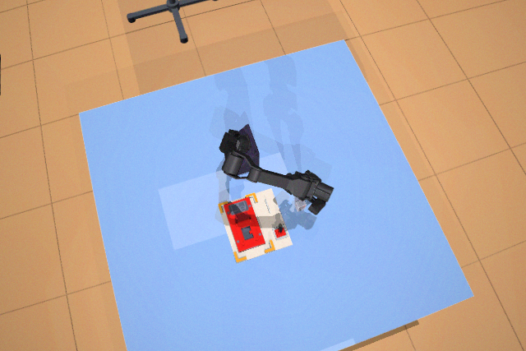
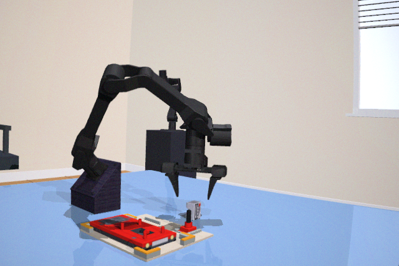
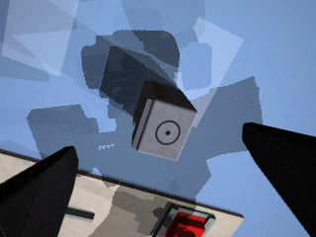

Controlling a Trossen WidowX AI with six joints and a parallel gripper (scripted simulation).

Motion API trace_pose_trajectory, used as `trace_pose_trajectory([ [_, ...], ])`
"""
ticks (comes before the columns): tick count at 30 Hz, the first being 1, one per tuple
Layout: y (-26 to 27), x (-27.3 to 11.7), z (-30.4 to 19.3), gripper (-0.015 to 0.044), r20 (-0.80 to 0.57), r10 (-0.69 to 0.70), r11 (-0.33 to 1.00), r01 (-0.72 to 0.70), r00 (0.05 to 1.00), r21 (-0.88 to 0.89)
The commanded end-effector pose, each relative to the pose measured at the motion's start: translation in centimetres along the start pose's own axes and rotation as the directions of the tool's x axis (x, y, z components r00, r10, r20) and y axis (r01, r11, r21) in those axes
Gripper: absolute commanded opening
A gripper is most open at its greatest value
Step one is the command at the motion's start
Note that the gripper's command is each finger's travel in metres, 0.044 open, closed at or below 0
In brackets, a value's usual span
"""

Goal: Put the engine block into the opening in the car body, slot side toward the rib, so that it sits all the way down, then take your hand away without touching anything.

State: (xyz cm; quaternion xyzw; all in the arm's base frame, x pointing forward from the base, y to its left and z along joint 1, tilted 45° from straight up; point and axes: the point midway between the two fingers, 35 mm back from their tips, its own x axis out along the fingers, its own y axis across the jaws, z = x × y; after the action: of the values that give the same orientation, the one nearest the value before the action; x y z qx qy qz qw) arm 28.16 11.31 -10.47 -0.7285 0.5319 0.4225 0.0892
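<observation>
My gripper (image 2: 193, 197) (image 3: 161, 142), spread wide, holds nothing. The engine block (image 1: 299, 205) (image 2: 193, 210) (image 3: 167, 130) looks rigid, probably light; grip opposite sides.

No lettering or numbers can be read; the one sign is a dotted circle on the grey block (image 1: 300, 205) (image 2: 193, 210) (image 3: 165, 132) below the open gripper (image 1: 316, 202) (image 2: 193, 197) (image 3: 161, 142).
</observation>
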Motion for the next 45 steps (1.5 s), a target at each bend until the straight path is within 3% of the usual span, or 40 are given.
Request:
trace_pose_trajectory([
  [1, -0.1, -0.3, 0.0, 0.0440, 0.007, -0.003, 0.990, 0.002, 1.000, 0.140],
  [10, -0.1, -0.6, 0.0, 0.0440, 0.008, -0.003, 0.899, 0.000, 1.000, 0.437],
  [20, -0.1, -0.9, 0.0, 0.0440, 0.008, -0.004, 0.697, -0.003, 1.000, 0.717],
  [33, -0.1, -1.3, 0.0, 0.0440, 0.010, -0.004, 0.314, -0.008, 1.000, 0.949],
  [45, -0.1, -1.7, 0.0, 0.0440, 0.011, -0.005, -0.097, -0.011, 1.000, 0.995],
])
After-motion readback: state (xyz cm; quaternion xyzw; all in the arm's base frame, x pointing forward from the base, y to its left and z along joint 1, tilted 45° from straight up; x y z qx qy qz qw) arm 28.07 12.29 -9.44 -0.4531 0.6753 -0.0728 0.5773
